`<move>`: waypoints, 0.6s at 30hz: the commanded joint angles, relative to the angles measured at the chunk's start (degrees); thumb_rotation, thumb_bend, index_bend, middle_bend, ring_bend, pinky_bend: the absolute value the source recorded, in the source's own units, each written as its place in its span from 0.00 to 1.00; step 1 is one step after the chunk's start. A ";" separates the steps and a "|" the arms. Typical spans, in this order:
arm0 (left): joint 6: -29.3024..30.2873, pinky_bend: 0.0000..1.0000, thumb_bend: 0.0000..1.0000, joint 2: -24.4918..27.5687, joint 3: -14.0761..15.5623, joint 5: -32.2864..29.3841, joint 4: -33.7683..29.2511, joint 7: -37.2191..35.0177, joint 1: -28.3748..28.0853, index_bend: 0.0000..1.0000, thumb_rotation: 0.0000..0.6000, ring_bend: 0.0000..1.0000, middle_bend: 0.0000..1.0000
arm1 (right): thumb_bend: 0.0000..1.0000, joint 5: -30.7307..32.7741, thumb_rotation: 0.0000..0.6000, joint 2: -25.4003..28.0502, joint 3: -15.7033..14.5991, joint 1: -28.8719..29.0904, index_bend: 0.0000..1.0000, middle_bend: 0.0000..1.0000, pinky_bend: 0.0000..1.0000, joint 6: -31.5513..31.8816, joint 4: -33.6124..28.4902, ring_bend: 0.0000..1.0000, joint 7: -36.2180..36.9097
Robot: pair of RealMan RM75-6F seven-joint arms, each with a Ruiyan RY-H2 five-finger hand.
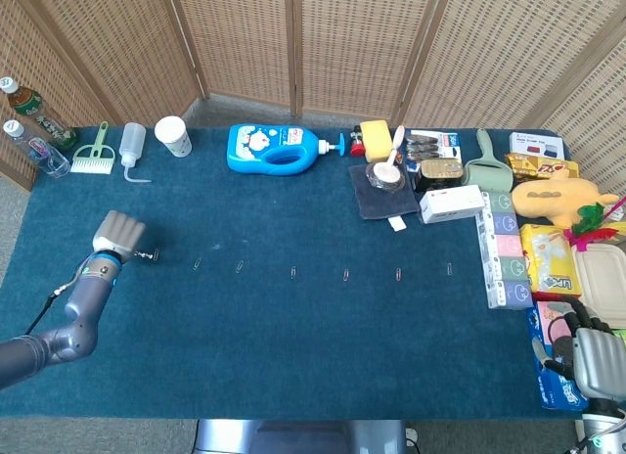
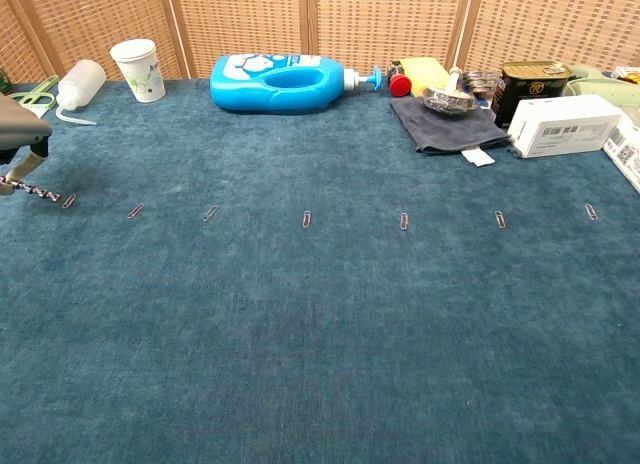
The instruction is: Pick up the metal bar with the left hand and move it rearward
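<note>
The metal bar (image 2: 36, 192) is a thin, dark, twisted rod; its tip (image 1: 146, 255) sticks out to the right of my left hand (image 1: 117, 233). That hand pinches the bar's left end at the far left of the blue cloth, low over the surface, and shows at the left edge of the chest view (image 2: 22, 134). Whether the bar touches the cloth is unclear. My right hand (image 1: 597, 361) sits at the lower right corner beside the packets, fingers curled, holding nothing I can see.
A row of several paper clips (image 1: 293, 272) runs across the cloth from beside the bar. At the back stand bottles (image 1: 29, 116), a brush (image 1: 94, 158), a squeeze bottle (image 1: 132, 144), a cup (image 1: 174, 135) and a blue detergent jug (image 1: 278, 148). Boxes and packets (image 1: 548, 249) crowd the right side.
</note>
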 commanded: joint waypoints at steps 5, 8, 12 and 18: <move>0.32 1.00 0.58 -0.95 0.95 -2.23 0.09 1.43 -1.11 0.63 1.00 1.00 1.00 | 0.32 -0.02 0.87 -0.11 0.10 -0.28 0.28 0.23 0.37 0.45 0.38 0.23 0.49; 0.51 1.00 0.58 -1.12 0.95 -2.50 -0.23 1.20 -1.42 0.63 1.00 1.00 1.00 | 0.32 -0.24 0.87 -0.25 0.11 -0.32 0.29 0.23 0.37 0.64 0.67 0.23 0.64; 1.68 1.00 0.58 -0.10 -0.40 0.19 -2.80 -1.53 -1.71 0.63 1.00 1.00 1.00 | 0.32 -0.59 0.87 -0.30 0.13 -0.19 0.29 0.24 0.37 0.64 0.62 0.24 0.61; 2.76 1.00 0.58 2.19 -1.08 3.45 -7.13 -3.62 -2.30 0.63 1.00 1.00 1.00 | 0.32 -0.52 0.87 -0.27 0.26 -0.20 0.29 0.24 0.37 0.58 0.63 0.24 0.81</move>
